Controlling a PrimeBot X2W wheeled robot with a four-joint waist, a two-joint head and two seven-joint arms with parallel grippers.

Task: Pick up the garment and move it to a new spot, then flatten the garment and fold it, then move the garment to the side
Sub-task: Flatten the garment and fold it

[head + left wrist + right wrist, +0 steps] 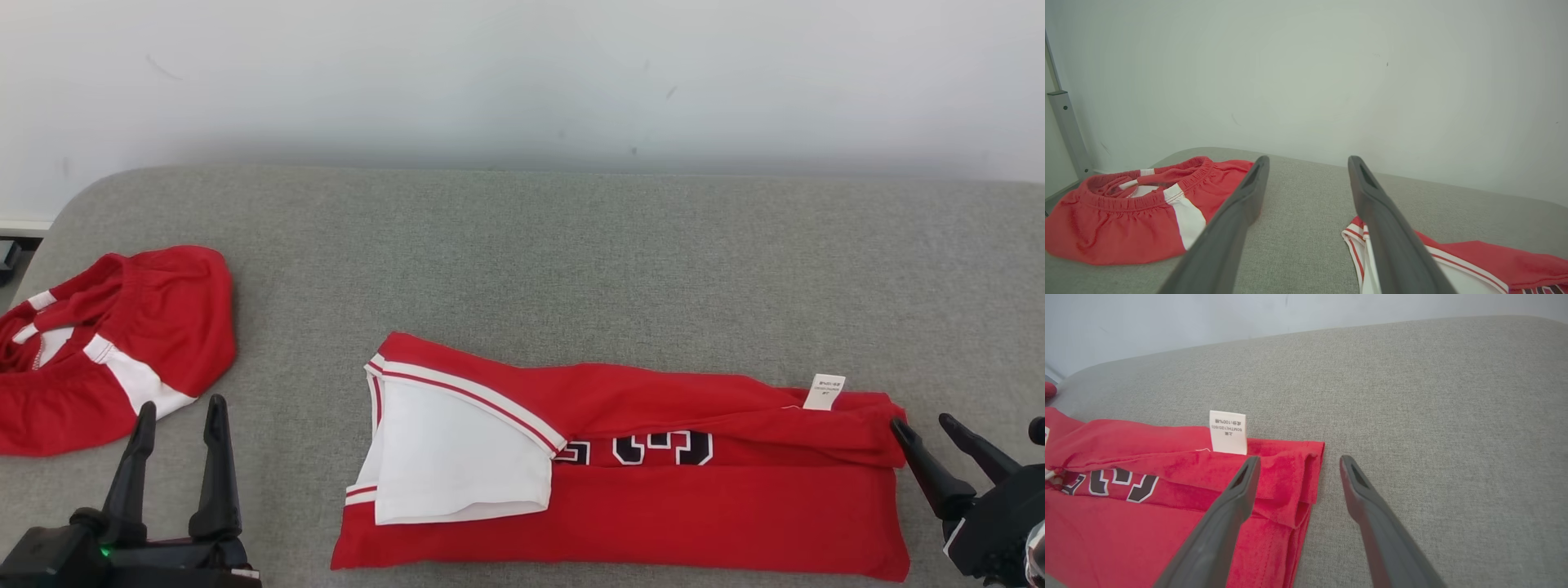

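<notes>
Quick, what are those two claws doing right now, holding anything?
Left gripper: open, holding nothing.
Right gripper: open, empty, at the red jersey's edge.

I see the folded red fabric jersey (653,514), solid red across its lower half, with black block characters (661,447) outlined in white along the fold. Its turned-over panel (457,465) is plain white, edged by a white band with a thin red stripe. The small white care label (824,392) bears dark print. The bunched red shorts (163,310) show white side panels. The speckled grey woven worktop (571,261) meets an off-white wall (522,82). The left end effector (181,404) and right end effector (922,420) are matte dark grey.
</notes>
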